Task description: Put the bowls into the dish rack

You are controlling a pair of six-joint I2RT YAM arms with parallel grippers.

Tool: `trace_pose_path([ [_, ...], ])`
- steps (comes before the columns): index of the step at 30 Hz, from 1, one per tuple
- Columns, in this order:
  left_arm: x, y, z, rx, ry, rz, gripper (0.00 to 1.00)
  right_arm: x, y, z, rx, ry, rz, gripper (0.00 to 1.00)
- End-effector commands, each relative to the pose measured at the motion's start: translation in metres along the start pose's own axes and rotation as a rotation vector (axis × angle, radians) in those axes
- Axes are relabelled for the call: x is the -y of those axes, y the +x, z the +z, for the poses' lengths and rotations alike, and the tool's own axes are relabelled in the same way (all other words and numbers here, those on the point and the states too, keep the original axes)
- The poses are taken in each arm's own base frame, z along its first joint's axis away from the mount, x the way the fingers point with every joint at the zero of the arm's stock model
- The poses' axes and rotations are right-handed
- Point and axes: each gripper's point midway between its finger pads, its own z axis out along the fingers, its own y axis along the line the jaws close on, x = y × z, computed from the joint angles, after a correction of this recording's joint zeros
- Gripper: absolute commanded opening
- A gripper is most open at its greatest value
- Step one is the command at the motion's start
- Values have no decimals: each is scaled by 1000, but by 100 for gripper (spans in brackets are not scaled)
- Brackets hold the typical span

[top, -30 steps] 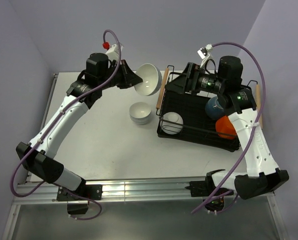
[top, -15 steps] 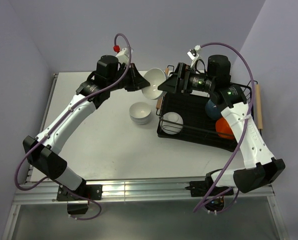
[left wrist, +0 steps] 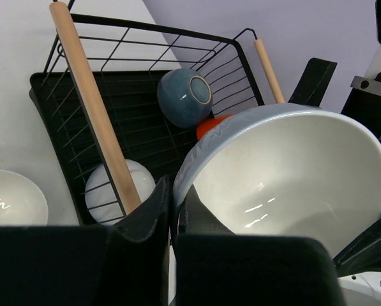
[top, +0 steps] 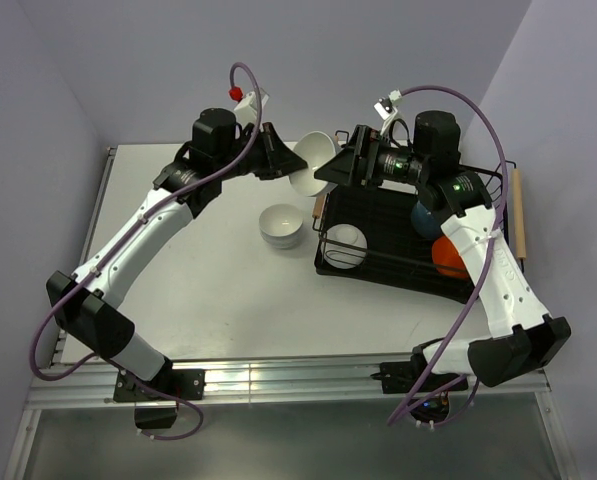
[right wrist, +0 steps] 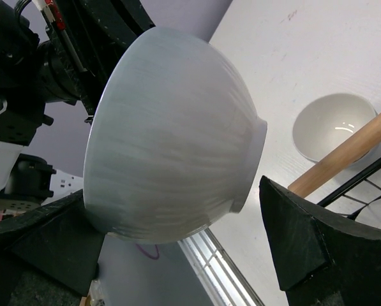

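a white table (top: 218, 300) stands in a corner of pale lilac walls (top: 128, 60).

orange bowl (top: 447, 257) half hidden under the right arm (top: 488, 262) from above, only a sliver behind the held white bowl (left wrist: 286, 172) in the left wrist view, table bowl (left wrist: 11, 201) cut by that view's left edge, racked white bowl (left wrist: 103, 191) partly behind a wooden handle (left wrist: 94, 105), dish rack (right wrist: 353, 148) cropped in the right wrist view
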Motion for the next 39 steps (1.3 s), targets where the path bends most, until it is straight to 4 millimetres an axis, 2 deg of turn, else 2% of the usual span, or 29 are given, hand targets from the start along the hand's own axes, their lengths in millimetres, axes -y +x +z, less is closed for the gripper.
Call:
trace_pose_path([
  [1, 51, -25, -17, 78, 171, 30, 0, 3, -8, 1, 46, 34, -33, 100],
  [5, 49, -24, -15, 77, 164, 32, 0, 3, -11, -2, 63, 43, -49, 99],
  [7, 48, -22, -14, 69, 168, 25, 0, 1, -12, -2, 76, 31, -52, 96],
  [10, 48, -20, -12, 60, 176, 13, 0, -2, -11, 0, 70, 3, -47, 79],
  [11, 48, -19, -12, 56, 178, 10, 0, -5, -7, 0, 54, -19, -43, 71],
  [13, 49, -18, -11, 56, 185, 9, 0, -6, -6, 2, 45, -36, -30, 63],
  [14, 49, -18, -11, 54, 188, 6, 0, -7, -5, 2, 38, -48, -27, 53],
  [16, 49, -18, -10, 52, 190, 6, 0, -11, -2, 2, 22, -75, -26, 41],
  [17, 49, -17, -10, 52, 192, 8, 2, -12, -2, 2, 19, -80, -25, 26],
  [19, 48, -16, -9, 49, 190, 6, 8, -14, -3, 0, 17, -94, -28, 6],
  [20, 47, -16, -9, 49, 188, 8, 15, -15, -5, -1, 19, -95, -33, 0],
  [22, 46, -16, -10, 50, 182, 8, 23, -13, -8, -5, 28, -86, -29, 0],
  [23, 44, -15, -9, 48, 174, 9, 31, -11, -9, -6, 32, -83, -27, 0],
  [28, 37, -13, -10, 51, 145, 16, 47, -1, -19, -17, 63, -47, -22, 0],
  [29, 35, -13, -10, 53, 139, 16, 54, 2, -21, -20, 72, -41, -23, 0],
  [31, 33, -13, -10, 53, 131, 19, 59, 3, -23, -25, 83, -33, -29, 0],
  [33, 29, -13, -11, 52, 118, 21, 69, 9, -25, -31, 92, -8, -41, 0],
  [37, 25, -18, -15, 66, 94, 42, 89, 32, -25, -48, 91, 87, -80, 0],
  [38, 26, -20, -17, 74, 92, 61, 99, 39, -25, -52, 86, 115, -90, 0],
  [39, 25, -21, -18, 78, 84, 69, 99, 49, -30, -61, 99, 163, -139, 0],
])
